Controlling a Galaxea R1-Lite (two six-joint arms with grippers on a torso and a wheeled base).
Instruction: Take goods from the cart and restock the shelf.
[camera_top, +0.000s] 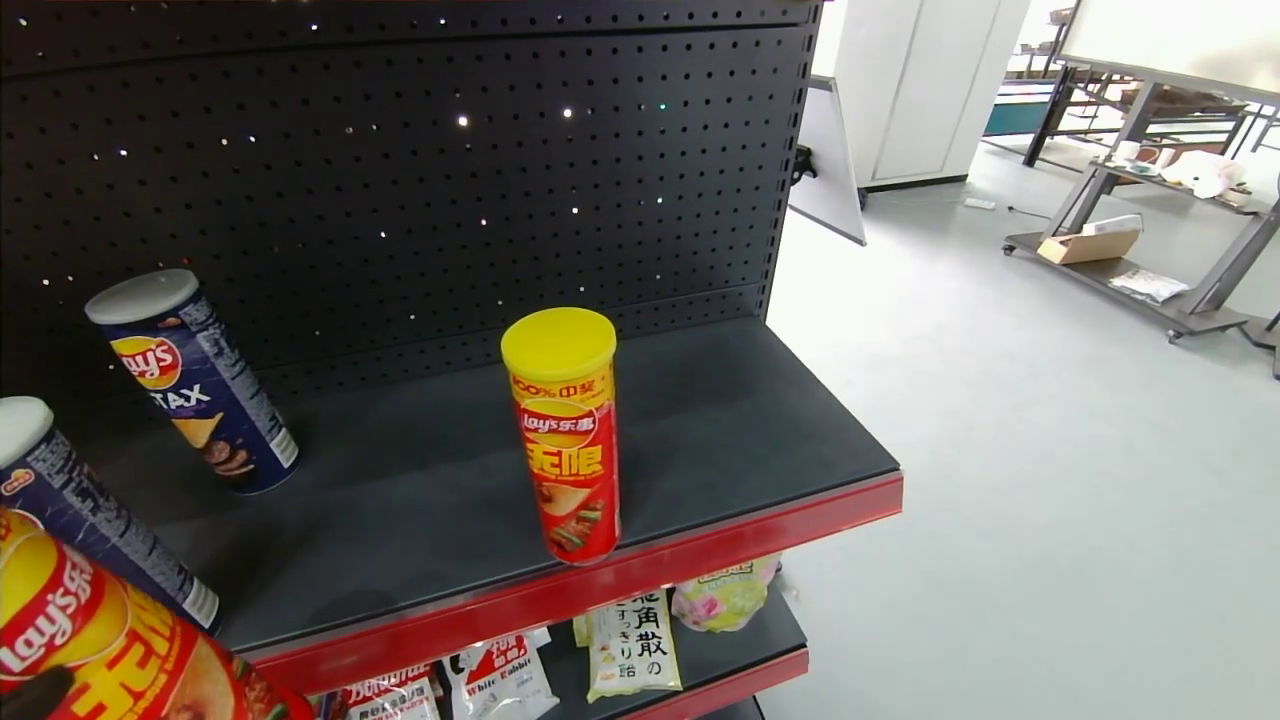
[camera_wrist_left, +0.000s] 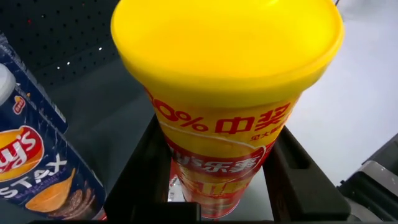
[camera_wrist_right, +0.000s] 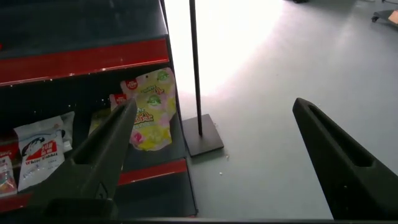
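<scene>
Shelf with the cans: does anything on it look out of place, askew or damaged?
Slightly. The red can stands alone at the very front of the shelf, its base right at the red edge, while a blue can stands far back. It is upright; nothing looks spilled or dented.

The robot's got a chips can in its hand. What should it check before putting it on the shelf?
1. Held can sits between the fingers of the left gripper: ok.
2. Grip tight enough: cannot tell.
3. Bare shelf space between blue can and standing can: ok.
4. Standing can upright: ok, though near the front edge.
5. Right gripper open, down by the lower shelf, out of the way: ok.
</scene>
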